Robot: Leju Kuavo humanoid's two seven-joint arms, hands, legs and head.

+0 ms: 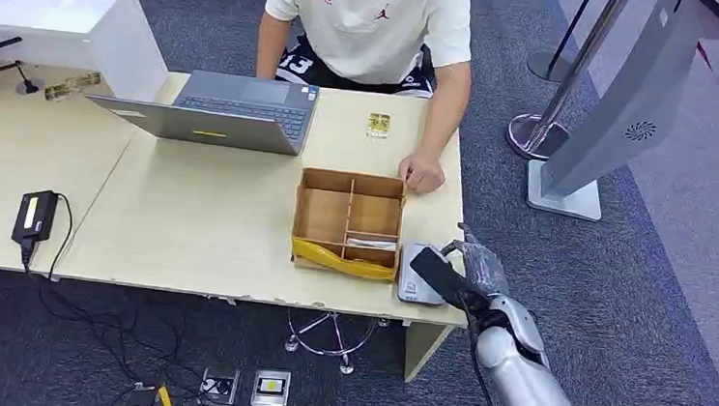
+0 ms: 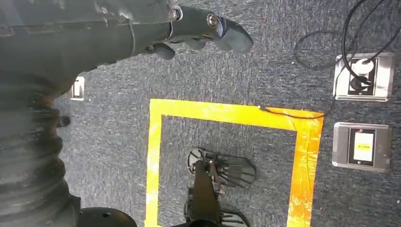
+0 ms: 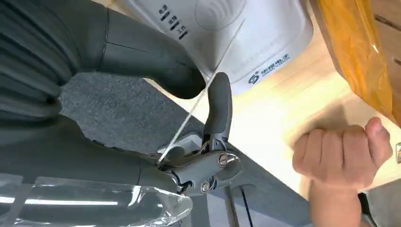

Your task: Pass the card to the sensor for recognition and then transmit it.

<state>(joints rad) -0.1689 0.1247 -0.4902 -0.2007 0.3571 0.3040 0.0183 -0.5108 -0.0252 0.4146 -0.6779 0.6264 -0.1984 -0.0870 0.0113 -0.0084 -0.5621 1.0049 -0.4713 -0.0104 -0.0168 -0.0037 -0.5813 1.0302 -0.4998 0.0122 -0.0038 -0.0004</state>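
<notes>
We saw the right hand (image 3: 189, 118) pinching one thin card (image 3: 203, 94) edge-on between thumb and finger above the single grey sensor (image 1: 420, 274), just beside one divided cardboard box (image 1: 348, 220) and a person's fist (image 1: 422, 175), while the left hand (image 2: 198, 28), fingers loosely curled, held nothing.

the head view looks forward and down from high on the robot onto a wooden table (image 1: 190, 219), a seated person (image 1: 370, 20) across it and carpet on either side; the right wrist view sits close behind the right hand (image 3: 189, 123), turned, facing the white sensor (image 3: 246, 42) at the table's near corner; both share that sensor (image 1: 418, 275), the yellow-edged box (image 1: 348, 223) and the person's fist (image 3: 343, 156); the left wrist view points down at carpet, yellow floor tape (image 2: 227, 116) and floor sockets (image 2: 361, 78), seen also low in the head view
</notes>
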